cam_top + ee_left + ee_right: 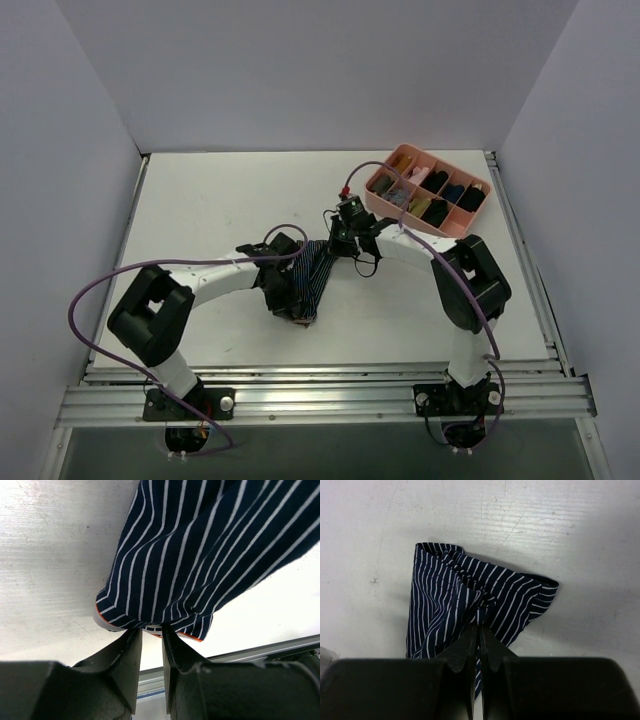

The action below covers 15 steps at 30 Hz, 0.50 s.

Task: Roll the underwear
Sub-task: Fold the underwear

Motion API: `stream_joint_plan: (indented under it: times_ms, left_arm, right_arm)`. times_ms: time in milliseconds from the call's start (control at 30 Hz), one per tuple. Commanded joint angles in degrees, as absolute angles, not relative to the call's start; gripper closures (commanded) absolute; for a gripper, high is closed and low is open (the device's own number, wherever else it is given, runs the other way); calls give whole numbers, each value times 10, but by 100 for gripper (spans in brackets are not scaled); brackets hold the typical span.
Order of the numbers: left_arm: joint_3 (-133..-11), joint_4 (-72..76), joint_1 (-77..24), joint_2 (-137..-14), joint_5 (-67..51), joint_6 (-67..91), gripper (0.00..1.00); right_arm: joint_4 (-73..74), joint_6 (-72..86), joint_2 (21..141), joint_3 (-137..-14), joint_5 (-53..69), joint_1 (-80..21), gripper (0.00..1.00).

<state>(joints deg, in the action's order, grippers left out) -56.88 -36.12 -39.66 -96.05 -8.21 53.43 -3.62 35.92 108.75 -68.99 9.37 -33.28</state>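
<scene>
White table (220, 200): the underwear (312, 275) spans mid-surface between my grippers. My left gripper (151, 630), nearly closed, nips only the waistband hem. My right gripper (479, 625) is clamped on bunched cloth. Risk: the hem slips free under tension.

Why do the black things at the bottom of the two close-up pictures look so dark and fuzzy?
Left wrist view: the left gripper sits right by the lens, soft-edged and unlit, while the underwear stripes stay sharp. Right wrist view: the same with the right gripper, and the cloth throws a soft shadow on the table. Top external view: even light.
</scene>
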Motion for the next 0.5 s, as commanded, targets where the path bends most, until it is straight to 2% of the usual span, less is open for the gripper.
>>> stream_joint_plan:
  times_ms: [0,467]
  left_arm:
    - [-548,-373,-400,-957,-69,527,70]
    - [-539,-343,-400,-915,-104,492,69]
  right_arm:
    - [-44,351,1035,-669,72,-325,100]
    - [-48,321,1040,-619,62,-295,100]
